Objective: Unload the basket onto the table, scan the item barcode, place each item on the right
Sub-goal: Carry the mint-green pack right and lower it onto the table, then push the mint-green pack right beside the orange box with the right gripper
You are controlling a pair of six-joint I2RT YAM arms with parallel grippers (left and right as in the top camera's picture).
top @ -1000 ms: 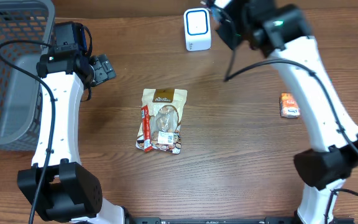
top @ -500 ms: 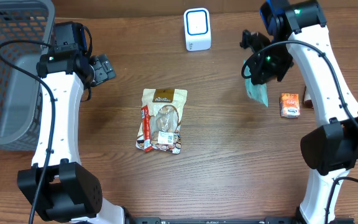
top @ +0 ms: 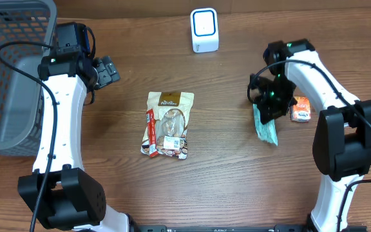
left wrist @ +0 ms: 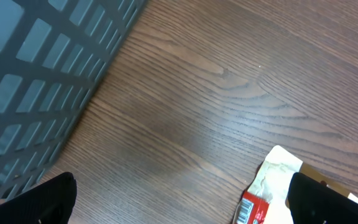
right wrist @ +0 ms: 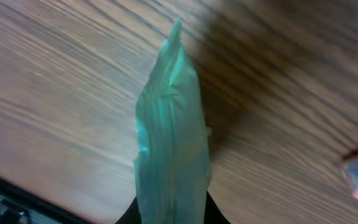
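Right gripper [top: 266,106] is clamping a teal packet [top: 266,127], its free end pointing down at the table [top: 224,167], just beside a small orange box [top: 300,108] and well apart from the white scanner [top: 205,30]. Left gripper [top: 110,69] is sitting wide open, grasping nothing, near the grey basket [top: 5,84]. A brown snack bag [top: 167,124] is lying flat mid-table

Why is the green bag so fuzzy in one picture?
Right wrist view: the gripper is moving and turning, so the wood and the green bag look soft; the dark patch beside it looks like its shadow on the table. Overhead view: the bag looks sharper.
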